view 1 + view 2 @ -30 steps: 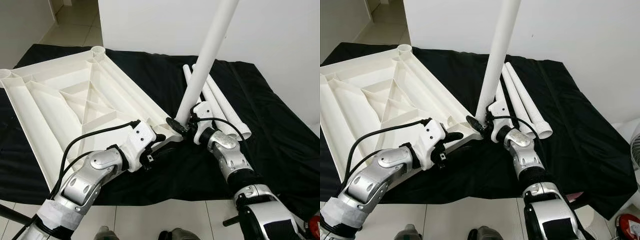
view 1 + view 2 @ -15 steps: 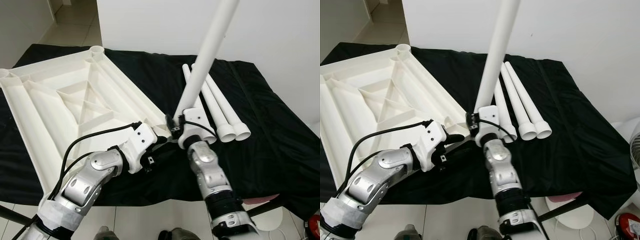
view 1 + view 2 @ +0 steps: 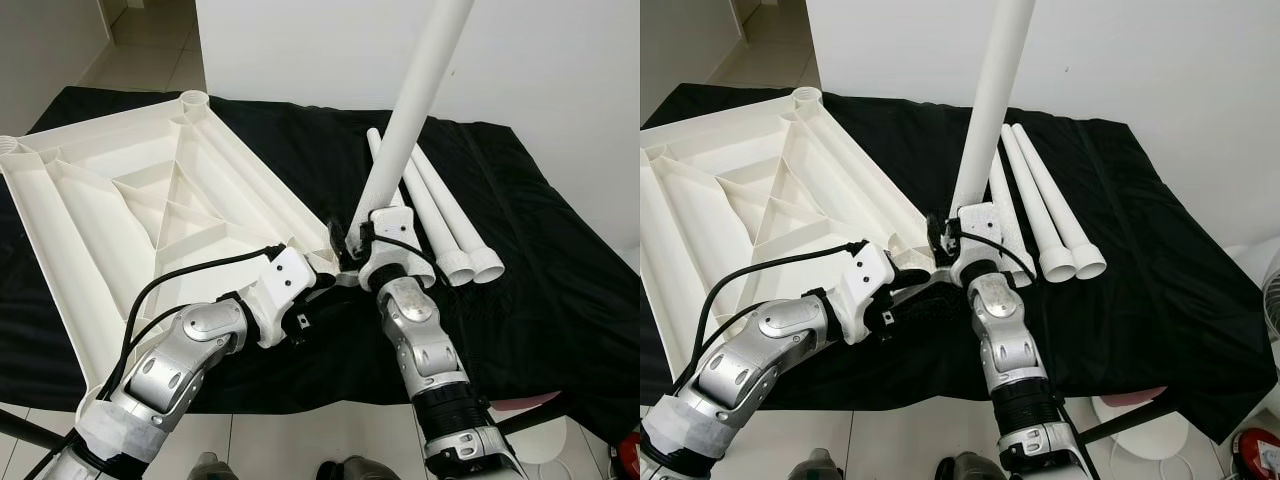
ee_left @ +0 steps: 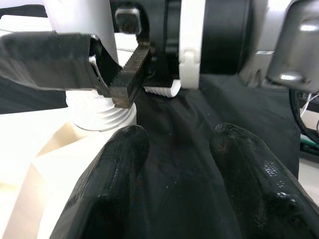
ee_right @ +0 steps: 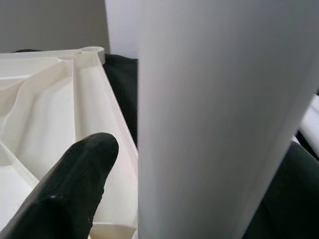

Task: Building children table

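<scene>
The white tabletop (image 3: 150, 200) lies upside down on a black cloth (image 3: 560, 300). At its near corner a white table leg (image 3: 410, 110) stands almost upright, leaning slightly right. My right gripper (image 3: 350, 245) is open around the table leg's lower end; the right wrist view has a gap between the leg (image 5: 214, 114) and one black finger (image 5: 70, 184). My left gripper (image 3: 325, 285) rests low beside that corner, open, with bare cloth between its fingers (image 4: 114, 184). Just ahead of it is the threaded corner socket (image 4: 102, 112).
Three spare white legs (image 3: 450, 220) lie side by side on the cloth right of the upright leg. A white wall (image 3: 560, 70) stands behind. Tiled floor (image 3: 300, 440) borders the cloth's near edge, with a red object (image 3: 1260, 445) at the far right.
My right forearm has swung left, from the right side to nearly straight in front, with the gripper open around the leg at the corner. The leg stands a little more upright. The left gripper has barely moved.
</scene>
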### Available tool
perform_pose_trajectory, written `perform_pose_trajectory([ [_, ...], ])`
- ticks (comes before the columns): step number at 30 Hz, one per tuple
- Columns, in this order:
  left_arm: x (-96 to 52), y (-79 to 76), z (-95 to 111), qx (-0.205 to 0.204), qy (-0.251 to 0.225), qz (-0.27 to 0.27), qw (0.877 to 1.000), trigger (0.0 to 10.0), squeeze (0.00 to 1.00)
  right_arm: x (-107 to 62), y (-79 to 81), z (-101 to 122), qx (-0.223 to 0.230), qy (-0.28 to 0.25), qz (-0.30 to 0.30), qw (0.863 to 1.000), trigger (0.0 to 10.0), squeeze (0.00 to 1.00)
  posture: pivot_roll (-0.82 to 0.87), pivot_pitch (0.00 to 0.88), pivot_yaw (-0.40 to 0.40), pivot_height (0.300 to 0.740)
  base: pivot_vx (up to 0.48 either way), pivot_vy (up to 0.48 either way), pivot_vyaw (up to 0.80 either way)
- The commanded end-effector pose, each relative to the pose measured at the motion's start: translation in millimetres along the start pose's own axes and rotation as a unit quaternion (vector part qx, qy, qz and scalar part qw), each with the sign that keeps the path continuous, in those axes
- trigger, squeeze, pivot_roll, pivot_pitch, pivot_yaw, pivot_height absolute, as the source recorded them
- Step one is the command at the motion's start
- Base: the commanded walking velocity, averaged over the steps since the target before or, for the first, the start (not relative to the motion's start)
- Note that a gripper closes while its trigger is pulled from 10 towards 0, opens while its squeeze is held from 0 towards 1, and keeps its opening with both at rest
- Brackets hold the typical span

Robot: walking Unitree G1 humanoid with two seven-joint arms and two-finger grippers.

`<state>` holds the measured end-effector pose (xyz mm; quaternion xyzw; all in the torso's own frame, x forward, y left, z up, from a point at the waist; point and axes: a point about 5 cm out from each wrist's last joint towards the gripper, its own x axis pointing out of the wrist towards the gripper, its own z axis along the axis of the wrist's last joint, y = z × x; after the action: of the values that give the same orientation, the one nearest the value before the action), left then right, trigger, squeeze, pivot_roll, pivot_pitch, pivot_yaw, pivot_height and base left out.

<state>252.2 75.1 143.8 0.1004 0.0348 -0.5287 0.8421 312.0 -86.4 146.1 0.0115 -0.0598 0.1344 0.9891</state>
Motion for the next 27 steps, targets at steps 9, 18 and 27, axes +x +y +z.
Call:
perform_pose_trajectory([
  [9,1.7,-2.6,1,0.002,-0.002,-0.04,0.999,10.0,0.0,0.0,-31.5,-2,-0.021,0.023,0.116,0.993,10.0,0.0,0.12,0.0,-0.098,0.74,0.0,0.0,0.0],
  [18,3.1,-1.1,3,0.006,-0.003,-0.043,0.999,10.0,0.0,7.3,-39.0,-18,-0.074,0.072,0.247,0.963,10.0,0.0,0.12,0.0,-0.086,0.74,0.0,0.0,0.0],
  [27,3.0,0.4,6,0.012,-0.002,-0.044,0.999,10.0,0.0,27.0,-21.8,-23,-0.063,0.093,0.301,0.947,4.3,0.0,0.13,0.0,-0.079,0.74,0.0,0.0,0.0],
])
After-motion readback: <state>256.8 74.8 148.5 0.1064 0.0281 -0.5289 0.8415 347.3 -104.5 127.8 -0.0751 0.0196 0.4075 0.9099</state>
